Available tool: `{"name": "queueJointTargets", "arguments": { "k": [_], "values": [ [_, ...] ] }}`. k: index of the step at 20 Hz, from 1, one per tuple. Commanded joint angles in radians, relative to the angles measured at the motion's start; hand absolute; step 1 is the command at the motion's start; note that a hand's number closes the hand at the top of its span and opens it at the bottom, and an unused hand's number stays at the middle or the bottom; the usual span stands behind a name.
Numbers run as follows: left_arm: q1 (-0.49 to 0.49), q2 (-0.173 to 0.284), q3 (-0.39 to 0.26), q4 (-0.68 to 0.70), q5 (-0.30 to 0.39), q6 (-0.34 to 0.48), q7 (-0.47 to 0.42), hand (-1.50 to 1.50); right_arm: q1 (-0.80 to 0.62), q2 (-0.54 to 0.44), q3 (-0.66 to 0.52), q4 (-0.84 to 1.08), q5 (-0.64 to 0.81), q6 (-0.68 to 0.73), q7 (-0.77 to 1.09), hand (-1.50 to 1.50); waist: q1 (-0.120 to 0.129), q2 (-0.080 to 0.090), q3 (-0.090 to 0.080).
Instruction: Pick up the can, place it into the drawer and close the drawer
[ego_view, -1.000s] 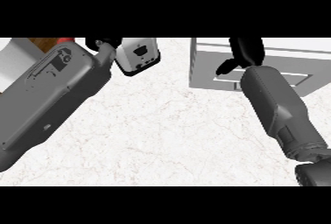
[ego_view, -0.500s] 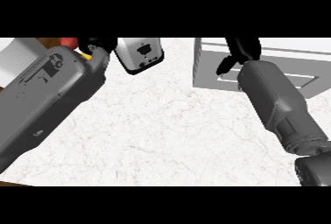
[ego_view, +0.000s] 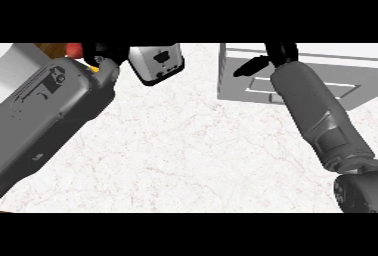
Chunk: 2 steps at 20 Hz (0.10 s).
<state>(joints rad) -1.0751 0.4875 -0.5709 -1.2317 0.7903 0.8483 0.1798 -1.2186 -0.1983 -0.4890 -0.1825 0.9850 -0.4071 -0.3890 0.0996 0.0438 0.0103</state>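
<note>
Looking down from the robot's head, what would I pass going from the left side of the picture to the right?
Left forearm → red object partly hidden behind the arm near the top → left robot hand → grey box-like object with a black rim → bare marble counter → grey drawer unit → right robot hand and forearm.

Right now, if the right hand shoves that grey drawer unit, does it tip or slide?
It probably won't tip: the drawer unit looks boxy, flat-sided and rigid. It may slide instead, since the counter looks smooth. The right hand shows over it, but whether they are touching is unclear.
</note>
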Motion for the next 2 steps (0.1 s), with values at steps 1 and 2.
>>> {"name": "queueJointTargets", "arguments": {
  "k": [1,2],
  "values": [
    [0.016,0.031,0.018,-0.021,0.001,-0.016,0.010,-1.50,-0.044,0.003,-0.104,-0.025,-0.113,0.025,-0.025,-1.50,0.007,-0.010,-0.007],
    [0.031,0.011,-0.012,-0.056,-0.014,0.020,0.017,-1.50,-0.039,0.015,-0.111,-0.021,-0.121,0.017,-0.024,-1.50,0.013,-0.014,-0.007]
  ]
}}
